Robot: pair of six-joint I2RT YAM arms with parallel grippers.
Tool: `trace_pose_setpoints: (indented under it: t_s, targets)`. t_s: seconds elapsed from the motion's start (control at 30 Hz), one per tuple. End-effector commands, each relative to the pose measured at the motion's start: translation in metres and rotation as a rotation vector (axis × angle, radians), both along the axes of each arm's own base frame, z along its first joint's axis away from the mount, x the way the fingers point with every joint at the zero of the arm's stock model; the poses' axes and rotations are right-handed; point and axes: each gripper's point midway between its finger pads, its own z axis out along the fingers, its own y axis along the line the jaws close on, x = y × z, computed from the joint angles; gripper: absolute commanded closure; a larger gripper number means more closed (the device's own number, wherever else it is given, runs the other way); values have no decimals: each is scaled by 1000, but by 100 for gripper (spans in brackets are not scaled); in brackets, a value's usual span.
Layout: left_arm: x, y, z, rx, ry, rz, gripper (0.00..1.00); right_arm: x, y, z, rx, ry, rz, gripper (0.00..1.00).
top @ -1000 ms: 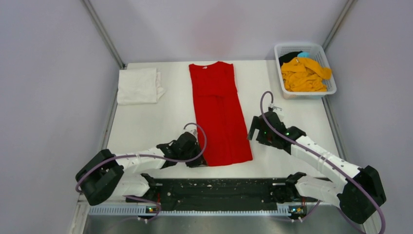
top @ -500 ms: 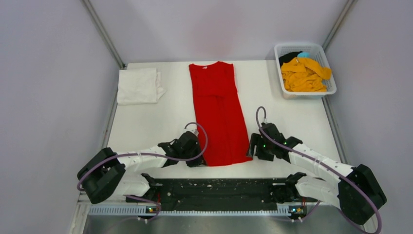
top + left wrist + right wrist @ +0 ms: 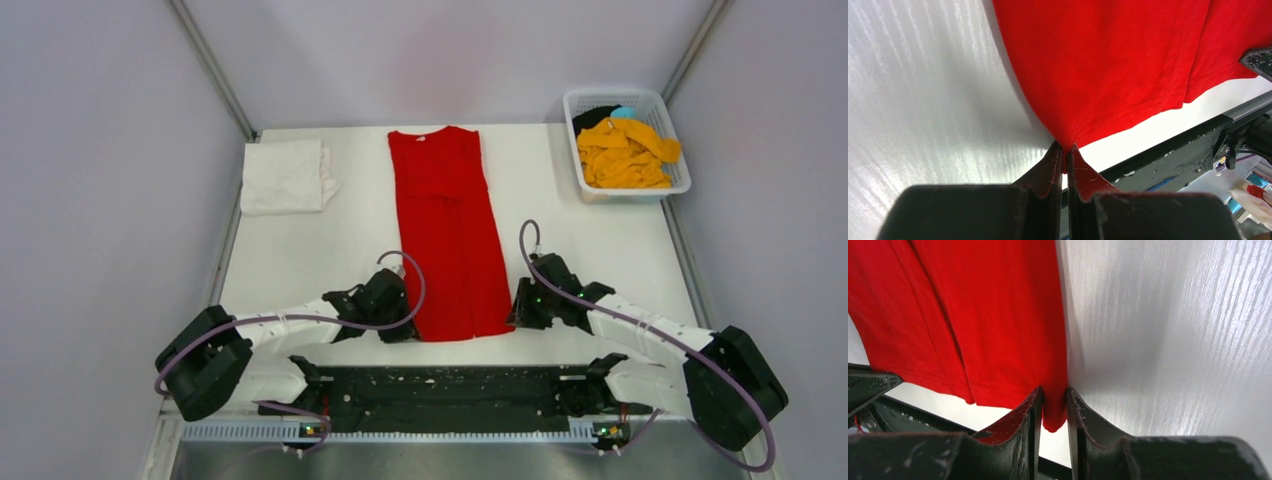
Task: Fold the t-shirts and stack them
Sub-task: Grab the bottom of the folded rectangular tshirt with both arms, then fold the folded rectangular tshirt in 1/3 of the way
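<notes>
Bright red cloth t-shirt [image 3: 450, 230], centre: left gripper [image 3: 1065, 150] pinching hem corner; right gripper [image 3: 1054, 392], newly arrived, closing onto opposite corner; fold imminent.

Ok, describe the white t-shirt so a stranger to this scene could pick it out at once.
Look to the far left corner of the table, opposite the basket on the far right. The white t-shirt lies there, folded into a flat square, left of the long red t-shirt. It alone is white cloth, almost blending into the tabletop.
</notes>
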Motion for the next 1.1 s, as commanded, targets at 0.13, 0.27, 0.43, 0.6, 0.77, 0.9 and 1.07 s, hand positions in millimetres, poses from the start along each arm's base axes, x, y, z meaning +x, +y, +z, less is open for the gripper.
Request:
trace_pose_setpoints:
  t_s: [0.13,0.27,0.43,0.6,0.77,0.9,1.07]
  targets:
    - [-4,15,-9,69,-2,-2,100,-12,-1,-5,22,43,-6,69]
    - [-5,15,-10,66,5,-2,100,-18,-3,-6,18,51,-1,75]
    - [-5,13,-6,53,-2,-4,100,-22,1,-4,39,59,12,95]
    - [-2,2,15,-27,-42,-26,100,-14,13,17,95,17,38,100]
    - [16,-4,43,-46,-128,-12,100,10,27,52,137,-75,58,100]
    - [39,-13,62,-36,-208,-21,100,36,37,76,125,-154,84,100]
    - [87,-13,75,-7,-254,16,100,76,46,97,83,-242,94,100]
